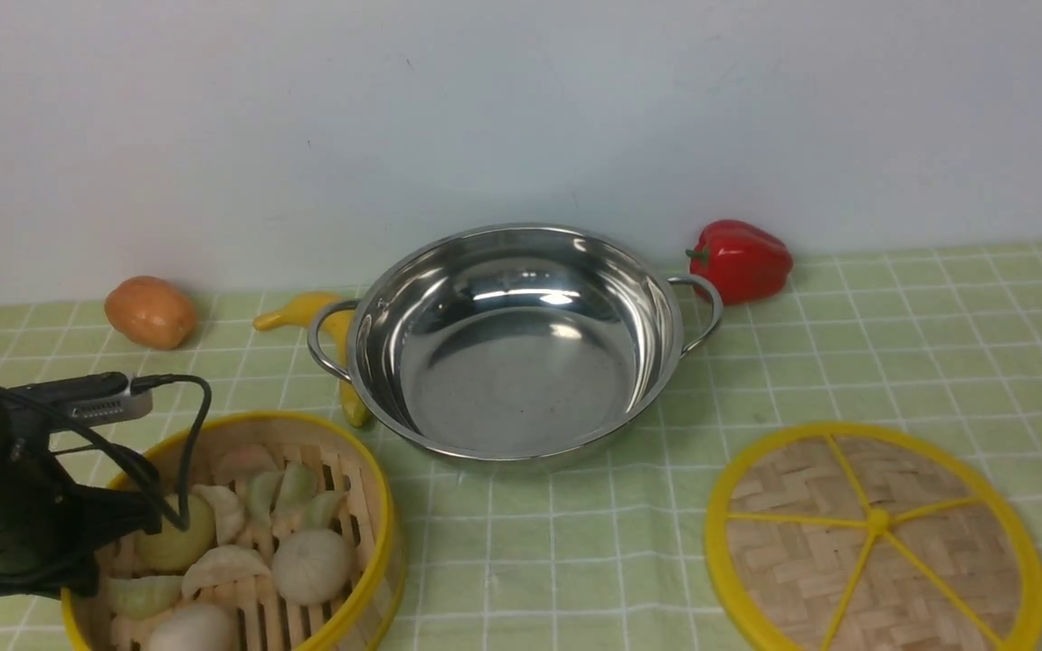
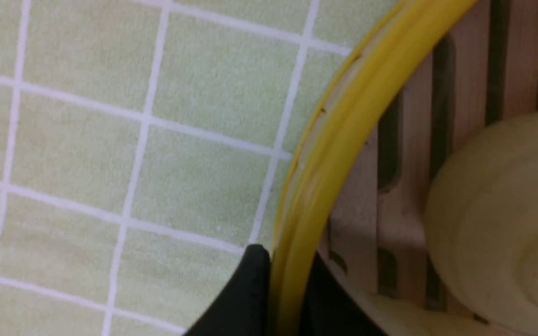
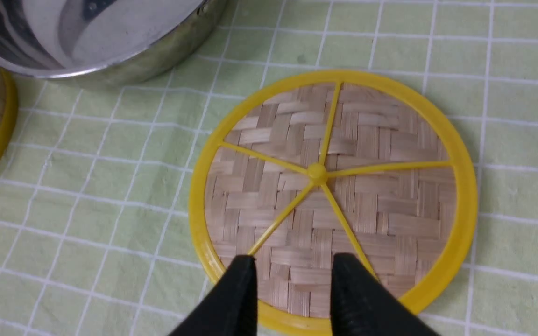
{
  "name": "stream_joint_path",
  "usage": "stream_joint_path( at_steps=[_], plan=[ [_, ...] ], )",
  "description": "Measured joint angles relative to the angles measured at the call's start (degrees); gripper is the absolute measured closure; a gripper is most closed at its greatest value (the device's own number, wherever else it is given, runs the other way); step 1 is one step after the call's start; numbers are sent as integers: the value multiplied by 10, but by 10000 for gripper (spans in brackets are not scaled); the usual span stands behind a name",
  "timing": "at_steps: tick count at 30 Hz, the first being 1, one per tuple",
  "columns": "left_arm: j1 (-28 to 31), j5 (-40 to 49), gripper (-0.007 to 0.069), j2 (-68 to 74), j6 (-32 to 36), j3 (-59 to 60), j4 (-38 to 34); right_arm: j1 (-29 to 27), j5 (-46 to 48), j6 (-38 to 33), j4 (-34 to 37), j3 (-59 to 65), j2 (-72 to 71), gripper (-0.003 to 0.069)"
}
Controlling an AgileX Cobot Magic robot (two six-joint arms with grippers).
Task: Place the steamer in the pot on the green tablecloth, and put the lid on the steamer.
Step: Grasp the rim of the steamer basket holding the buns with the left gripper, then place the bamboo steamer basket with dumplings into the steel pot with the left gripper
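Observation:
The steamer (image 1: 304,533), a yellow-rimmed bamboo basket with pale buns and dumplings, sits at the front left on the green tablecloth (image 1: 892,362). My left gripper (image 2: 287,261) straddles its left rim (image 2: 343,135), one black finger outside and one inside, both pressed against it. The shiny pot (image 1: 512,344) stands empty in the middle. The woven lid (image 1: 874,538) lies flat at the front right. In the right wrist view my right gripper (image 3: 292,273) hangs open and empty over the near edge of the lid (image 3: 371,186).
A red bell pepper (image 1: 740,260) lies behind the pot's right handle. An orange-brown round vegetable (image 1: 150,312) and a yellow banana-like piece (image 1: 304,309) lie at the back left, close to the pot's left handle. A white wall closes the back.

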Motion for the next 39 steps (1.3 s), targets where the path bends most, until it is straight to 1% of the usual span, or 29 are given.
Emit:
stream_joint_path(
  at_steps=[4,9,12,14,18,19,20,21,24,28,29,30,34,39],
  plan=[
    [19,48,592,-14,10,-23,2,0,10,-1,0,0,0,417],
    [72,140,584,-53,57,-86,13,0,20,-1,0,0,0,417],
    [78,179,584,-69,79,-124,1,0,20,-1,0,0,0,417],
    [78,206,584,-78,103,-152,-31,0,20,-1,0,0,0,417],
    [61,238,584,-78,153,-232,-130,0,21,-1,0,0,0,417],
    [60,239,584,-78,154,-236,-130,0,21,-1,0,0,0,417],
    [38,247,584,-68,165,-279,-163,0,22,-2,0,0,0,417],
    [26,252,584,-62,166,-297,-174,0,22,-2,0,0,0,417],
    [-18,261,584,-30,162,-358,-182,0,22,-2,0,0,0,417],
    [-89,271,584,41,132,-442,-167,0,22,-2,0,0,0,417],
    [-89,271,584,41,132,-442,-167,0,22,-2,0,0,0,417],
    [-124,271,584,89,115,-492,-154,0,22,-2,0,0,0,417],
    [-165,274,584,166,95,-571,-134,0,22,-2,0,0,0,417],
    [-197,287,584,264,95,-667,-128,0,22,-2,0,0,0,417]
  ],
)
